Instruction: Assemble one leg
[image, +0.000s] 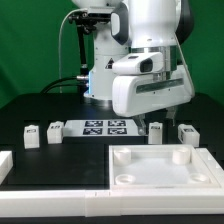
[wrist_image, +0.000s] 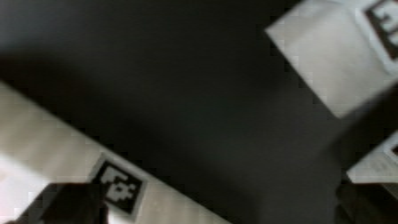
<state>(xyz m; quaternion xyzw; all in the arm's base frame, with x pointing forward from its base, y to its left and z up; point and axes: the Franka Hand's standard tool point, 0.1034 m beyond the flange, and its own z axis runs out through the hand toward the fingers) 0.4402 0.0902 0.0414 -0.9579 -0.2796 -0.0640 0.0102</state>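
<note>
The black desk carries the big white panel at the front. All the corner sockets that show are empty, so I judge nothing is fitted yet. Behind it lies the marker board. The leg stands loose just behind the panel, with another leg beside it and two spare legs well apart. The fingers hang just above the leg; they are spread wide. Grasping, carrying and seating remain.

No legible words or numbers; coded square tags on marker board, seemingly on leg
</note>
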